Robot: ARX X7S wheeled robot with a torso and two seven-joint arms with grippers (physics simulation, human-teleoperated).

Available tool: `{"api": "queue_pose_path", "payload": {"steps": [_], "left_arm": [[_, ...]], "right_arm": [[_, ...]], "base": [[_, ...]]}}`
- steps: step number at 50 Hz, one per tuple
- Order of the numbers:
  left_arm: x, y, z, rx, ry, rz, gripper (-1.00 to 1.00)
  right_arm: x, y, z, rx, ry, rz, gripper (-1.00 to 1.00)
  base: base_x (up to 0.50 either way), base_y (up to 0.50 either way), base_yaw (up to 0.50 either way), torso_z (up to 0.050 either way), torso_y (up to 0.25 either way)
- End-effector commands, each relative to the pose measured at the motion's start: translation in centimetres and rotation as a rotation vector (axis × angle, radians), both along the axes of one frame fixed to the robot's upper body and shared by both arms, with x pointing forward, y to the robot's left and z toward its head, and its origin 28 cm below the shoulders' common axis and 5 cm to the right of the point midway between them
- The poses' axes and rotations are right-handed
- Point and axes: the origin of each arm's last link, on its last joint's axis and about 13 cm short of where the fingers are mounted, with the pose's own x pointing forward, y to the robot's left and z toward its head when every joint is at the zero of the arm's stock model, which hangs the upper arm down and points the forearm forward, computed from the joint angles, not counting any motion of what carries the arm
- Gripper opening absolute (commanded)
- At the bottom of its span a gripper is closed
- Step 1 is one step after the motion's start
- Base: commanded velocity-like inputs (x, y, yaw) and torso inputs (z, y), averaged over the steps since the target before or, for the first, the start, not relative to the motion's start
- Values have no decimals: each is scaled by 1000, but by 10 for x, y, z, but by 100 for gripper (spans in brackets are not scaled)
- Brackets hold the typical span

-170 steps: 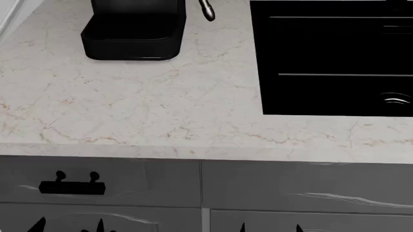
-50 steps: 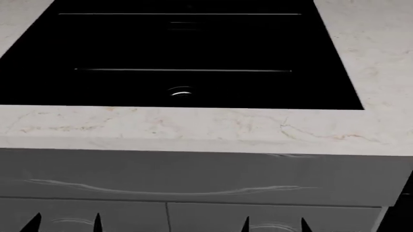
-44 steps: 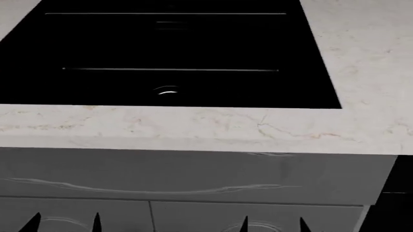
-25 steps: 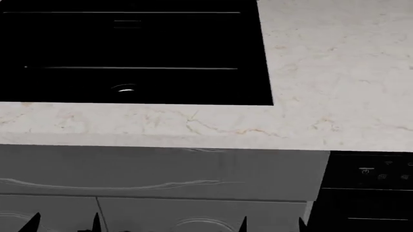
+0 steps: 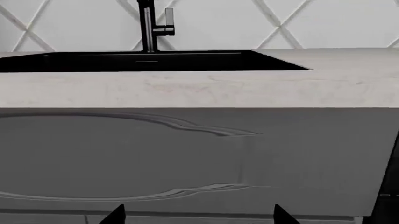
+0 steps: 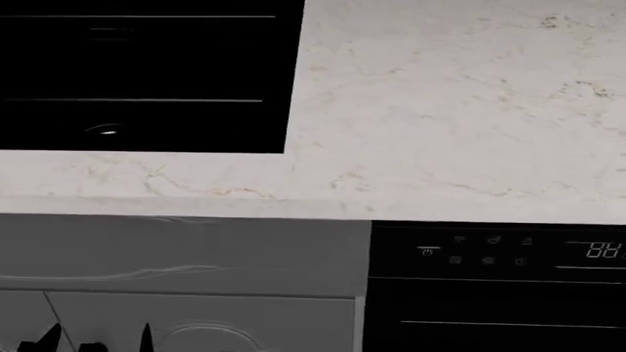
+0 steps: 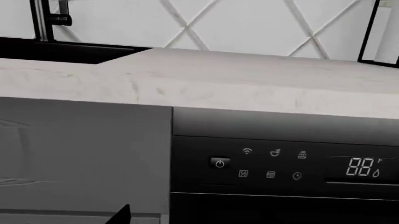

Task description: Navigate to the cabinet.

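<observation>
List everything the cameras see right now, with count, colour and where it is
Black rectangular sink basin: one, black, set into the countertop, at the head view's left.
Black tall faucet: one, black, behind the sink against the wall.
Cream marble countertop: one, cream with faint veins, spanning the view.
Grey panelled cabinet front: one, grey, under the sink.
Black appliance with a lit control panel: one, black, under the countertop beside the grey front.
White diamond-patterned wall tiles: white, behind the countertop.
Left fingers: black tips at the head view's lower edge; the right arm's show only in its wrist view.
</observation>
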Motion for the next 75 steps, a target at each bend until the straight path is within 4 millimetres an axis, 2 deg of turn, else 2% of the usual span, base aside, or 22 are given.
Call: {"api": "queue_pose_path", "payload": {"steps": [1, 75], "left_arm": [[0, 0, 0, -1, 1, 0, 100], [0, 0, 0, 2, -2, 0, 100]], "right_arm": [[0, 0, 0, -2, -1, 1, 100], [-1, 1, 0, -11, -9, 2, 100]], "base": [[-28, -500, 0, 0, 0], [-30, -500, 0, 0, 0]]}}
